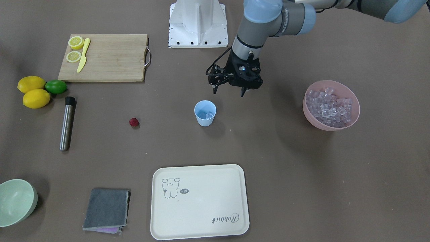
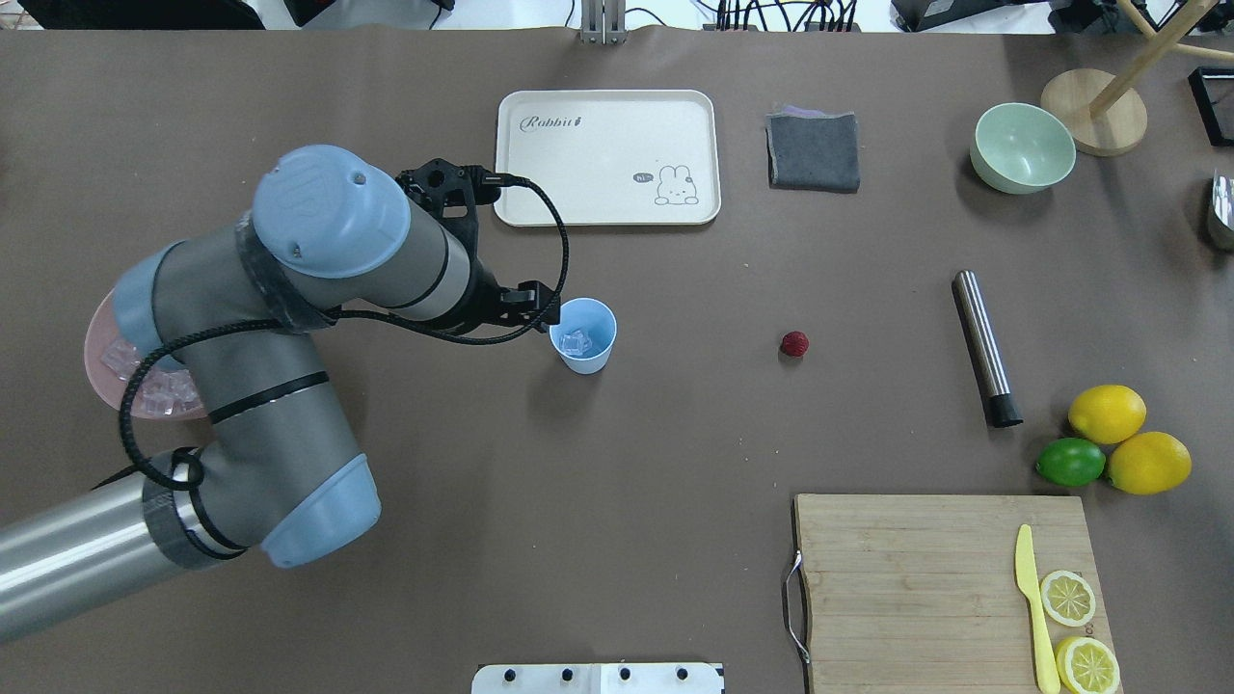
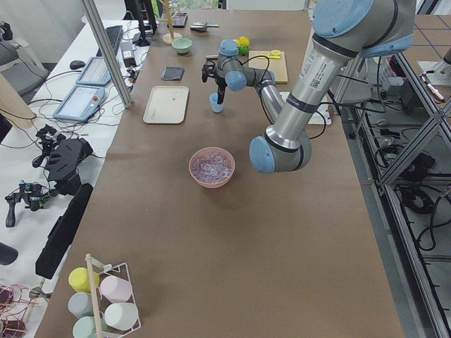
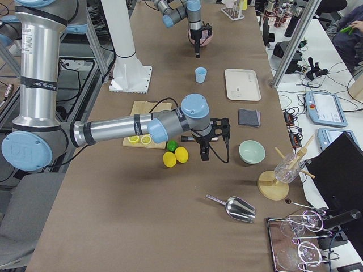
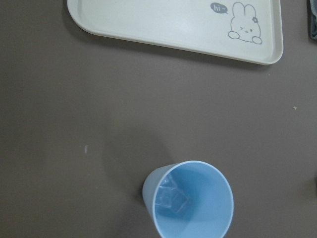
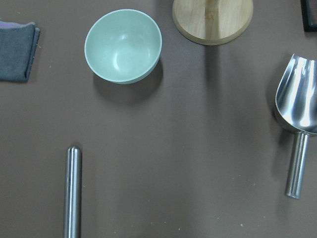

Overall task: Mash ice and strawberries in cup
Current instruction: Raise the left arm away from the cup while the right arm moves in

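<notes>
Table (image 1: pixel 302 174): brown, carrying every item below; places are given as in the front-facing view. Cup (image 1: pixel 205 113): pale blue, upright near the table's middle, with a few pieces of ice (image 1: pixel 208 115) at its bottom. The rest of the ice is heaped in a pink bowl (image 1: pixel 331 126) well apart to the right. Strawberry (image 1: pixel 134 122): one, dark red, lying on the bare table left of the cup and apart from it, between the cup and a steel rod (image 1: pixel 67 123) with a black cap. Left hand (image 1: pixel 228 92): fingers spread and holding nothing, pointing down, raised above the table just to the far right of the cup and touching nothing. Cutting board (image 1: pixel 111 57): wooden, far left, bearing two lemon halves (image 1: pixel 76 42) and a yellow knife (image 1: pixel 83 55). Two whole lemons (image 1: pixel 36 98) and a lime (image 1: pixel 55 86): clustered at the left edge, touching one another. Right hand (image 4: pixel 203 152): seen only from the side camera, hanging above the table just beside the whole lemons; it is open. Its wrist camera looks down on a pale green bowl (image 6: pixel 123 45), the rod's end and a metal scoop (image 6: pixel 296 106). Tray (image 1: pixel 201 208): cream with a rabbit drawing, on the near side of the cup. Grey cloth (image 1: pixel 106 209): folded, left of the tray.
</notes>
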### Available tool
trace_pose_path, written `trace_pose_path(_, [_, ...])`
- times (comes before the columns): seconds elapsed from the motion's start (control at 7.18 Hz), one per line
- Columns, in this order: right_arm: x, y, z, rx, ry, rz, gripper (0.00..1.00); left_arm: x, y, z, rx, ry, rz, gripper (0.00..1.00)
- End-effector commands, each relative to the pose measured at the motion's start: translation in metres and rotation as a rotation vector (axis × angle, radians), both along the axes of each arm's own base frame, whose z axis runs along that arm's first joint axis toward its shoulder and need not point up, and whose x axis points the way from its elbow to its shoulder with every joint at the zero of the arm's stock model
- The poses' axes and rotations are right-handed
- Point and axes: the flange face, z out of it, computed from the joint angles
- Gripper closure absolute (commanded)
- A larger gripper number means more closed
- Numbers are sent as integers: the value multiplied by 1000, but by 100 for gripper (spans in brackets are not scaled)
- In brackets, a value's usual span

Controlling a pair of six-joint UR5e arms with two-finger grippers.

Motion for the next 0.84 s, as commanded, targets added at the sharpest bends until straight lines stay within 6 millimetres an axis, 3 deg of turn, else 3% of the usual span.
trace_pose_path(0.0, [-45,-15,-33,-50,-24,23,0,-102,-8,34,104,-181,68,2])
trace_pose_path(0.42, [-161,-37,-93,-100,-23,44,0,-255,-64,149,174,-266,239,2])
trace_pose_path(0.56, [-205,-41,-119,-118,-31,71,0,-304,-67,195,145,-290,250,2])
trace_pose_path(0.7, [-234,-38,-132,-113,-32,63,0,-359,-58,266,24,-295,227,2])
